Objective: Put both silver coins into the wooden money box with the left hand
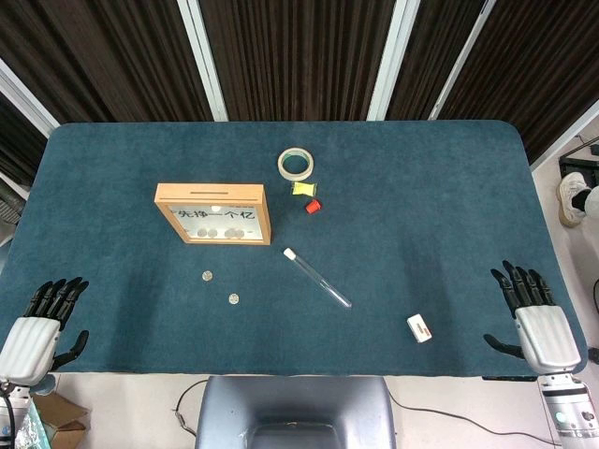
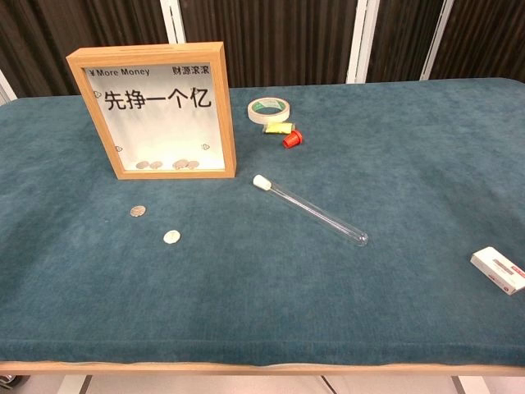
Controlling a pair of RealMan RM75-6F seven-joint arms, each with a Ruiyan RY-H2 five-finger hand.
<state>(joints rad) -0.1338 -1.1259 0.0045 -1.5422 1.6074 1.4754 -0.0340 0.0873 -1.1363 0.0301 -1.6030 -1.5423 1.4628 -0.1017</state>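
The wooden money box [image 1: 213, 213] [image 2: 156, 111] stands upright left of centre, with a slot in its top edge and several coins behind its clear front. Two silver coins lie flat on the cloth in front of it: one [image 1: 208, 276] [image 2: 138, 212] nearer the box, the other [image 1: 234, 299] [image 2: 171, 236] a little to its right and closer to me. My left hand [image 1: 42, 325] hovers open at the table's near left corner, far from the coins. At the near right edge my right hand [image 1: 533, 318] hovers open and holds nothing. Neither hand shows in the chest view.
A glass test tube [image 1: 316, 277] [image 2: 310, 211] lies diagonally right of the coins. A tape roll [image 1: 297, 165] [image 2: 270, 109], a yellow piece [image 1: 302, 188] and a red cap [image 1: 313, 207] [image 2: 292, 139] sit behind it. A white eraser [image 1: 419, 328] [image 2: 498, 269] lies near right.
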